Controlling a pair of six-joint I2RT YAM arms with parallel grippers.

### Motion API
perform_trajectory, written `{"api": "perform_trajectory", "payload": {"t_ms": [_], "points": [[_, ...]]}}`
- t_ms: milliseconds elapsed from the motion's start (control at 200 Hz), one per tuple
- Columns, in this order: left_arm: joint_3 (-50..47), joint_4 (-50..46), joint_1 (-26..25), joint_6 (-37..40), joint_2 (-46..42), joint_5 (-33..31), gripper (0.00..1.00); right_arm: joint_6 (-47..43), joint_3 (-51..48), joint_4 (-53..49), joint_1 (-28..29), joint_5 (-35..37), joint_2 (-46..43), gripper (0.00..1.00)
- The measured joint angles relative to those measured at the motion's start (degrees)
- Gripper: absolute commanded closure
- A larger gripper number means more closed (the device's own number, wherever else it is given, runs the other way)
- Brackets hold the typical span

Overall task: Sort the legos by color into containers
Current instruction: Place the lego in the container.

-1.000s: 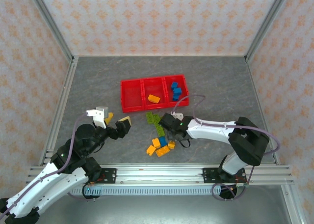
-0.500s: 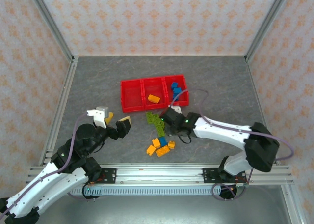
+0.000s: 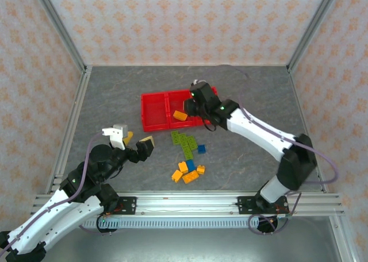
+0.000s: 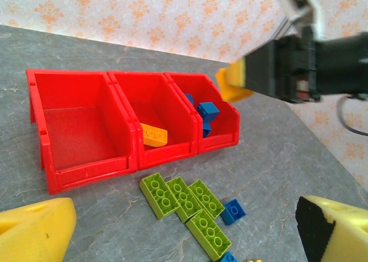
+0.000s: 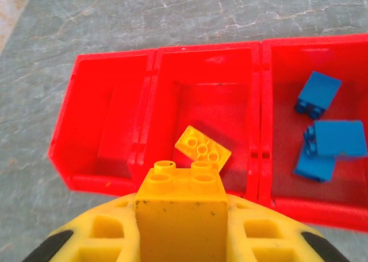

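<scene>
Since 1 second ago the right gripper (image 5: 180, 233) has left the loose pile and gone over the red tray (image 3: 144, 110), clenched on an orange-yellow brick (image 5: 180, 187). It hangs above the middle compartment (image 5: 213, 107), where 1 yellow brick (image 5: 202, 149) lies already; 3 blue ones (image 5: 336, 138) are in the right compartment (image 5: 287, 78). I judge the next move is simply to release here. The left gripper (image 3: 135, 140) waits spread and empty. Green bricks (image 3: 184, 141) remain on the grey stone-like table (image 3: 115, 95); patterned walls (image 3: 184, 20) surround it.

A grey marbled tabletop (image 3: 115, 95) lies between cream walls (image 3: 184, 20) patterned with orange flowers, edged by metal rails (image 3: 190, 203).
</scene>
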Motion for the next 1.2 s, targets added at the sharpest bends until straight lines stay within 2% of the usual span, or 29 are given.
{"api": "perform_trajectory", "payload": {"t_ms": [240,430,546,611,746,856,1016,1196], "points": [[0.0,0.0,0.0,0.0,0.0,0.1,0.01,-4.3,14.9,-0.4,-0.9,-2.4,17.2,0.76],[0.0,0.0,0.0,0.0,0.0,0.2,0.01,-5.4,20.2,-0.4,-2.2,-2.8,25.1,0.69],[0.0,0.0,0.0,0.0,0.0,0.4,0.01,-5.8,21.3,-0.5,-2.9,-2.7,28.5,0.61],[0.0,0.0,0.0,0.0,0.2,0.4,0.01,-6.0,21.7,-0.7,-3.1,-2.4,30.0,0.49],[0.0,0.0,0.0,0.0,0.8,0.4,0.01,-6.3,23.4,-2.0,-3.1,-1.9,31.2,0.31],[0.0,0.0,0.0,0.0,1.2,0.4,0.01,-6.1,23.8,-2.2,-3.1,-1.9,30.9,0.21],[0.0,0.0,0.0,0.0,1.9,0.4,0.01,-4.3,22.5,-3.0,-3.1,-1.9,28.3,0.14],[0.0,0.0,0.0,0.0,2.9,0.4,0.01,-2.0,16.3,-4.3,-2.5,-1.3,18.5,0.05]]}}
